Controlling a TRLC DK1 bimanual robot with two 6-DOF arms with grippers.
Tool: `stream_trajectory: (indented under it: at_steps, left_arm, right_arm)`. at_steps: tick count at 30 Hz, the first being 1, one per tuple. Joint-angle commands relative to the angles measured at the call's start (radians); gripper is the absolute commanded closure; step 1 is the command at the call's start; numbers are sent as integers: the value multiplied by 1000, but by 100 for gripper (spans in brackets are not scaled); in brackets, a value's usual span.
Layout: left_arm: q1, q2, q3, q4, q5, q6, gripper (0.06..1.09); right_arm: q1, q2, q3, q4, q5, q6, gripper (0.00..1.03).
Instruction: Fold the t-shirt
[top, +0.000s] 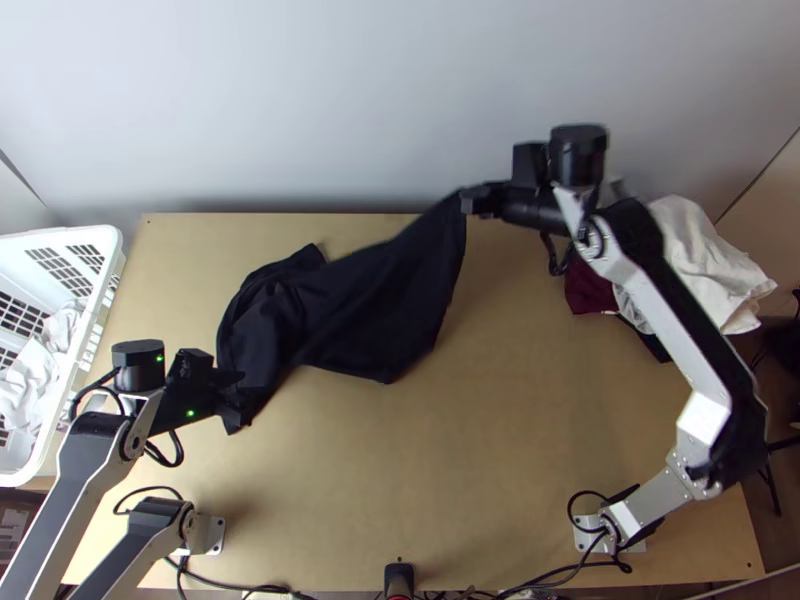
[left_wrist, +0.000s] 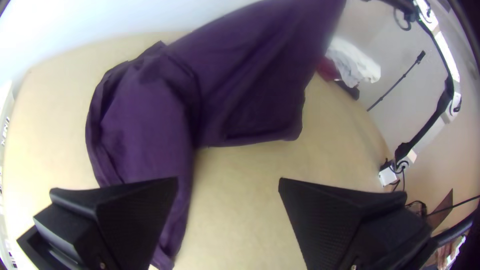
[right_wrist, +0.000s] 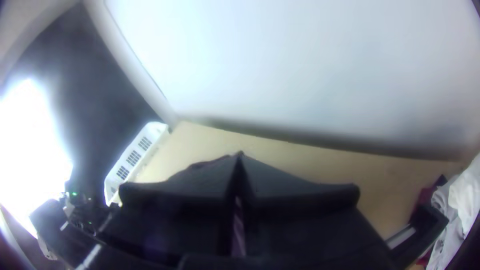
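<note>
Dark t-shirt (top: 375, 305): left part bunched on the wooden tabletop (top: 520, 450), the other end raised in the right claw (top: 468, 203), whose fingers pinch it near the back edge. Left claw (left_wrist: 228, 182) wide, empty, above the bunched end. Handling, judged: light, limp, not fragile, prone to creasing; best hold is probably a corner or hem at the lower bunched end. Surroundings: pale wall (top: 330, 110) behind, white basket (top: 75, 236) at left, heaped clothes (top: 690, 250) at right.
</note>
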Motion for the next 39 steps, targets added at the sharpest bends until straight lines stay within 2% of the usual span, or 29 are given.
stream_trajectory:
  at_steps: [1, 8, 12, 16, 20, 30, 36, 39]
  left_arm:
    - [35, 53, 16, -5, -12, 19, 11]
    - [184, 277, 187, 12, -12, 58, 11]
    - [259, 460, 337, 32, -12, 21, 11]
    - [247, 559, 415, 76, -12, -36, 11]
    - [169, 624, 421, 153, -12, -128, 11]
    - [-8, 869, 579, 204, -12, -293, 11]
    - [-83, 1024, 716, 213, -15, -316, 11]
    - [-100, 1082, 742, 244, -53, -312, 11]
  right_arm:
    - [78, -59, 289, -163, 3, 17, 100]
    - [147, -119, 372, -358, 0, 28, 100]
    - [165, -193, 329, -442, -59, 74, 100]
    - [227, -314, 137, -445, -59, 80, 100]
    - [234, -383, 13, -442, -60, 83, 100]
    - [247, -427, -64, -442, -62, 88, 100]
    - [241, -441, -89, -442, -62, 88, 100]
    - [239, -449, -92, -442, -62, 89, 100]
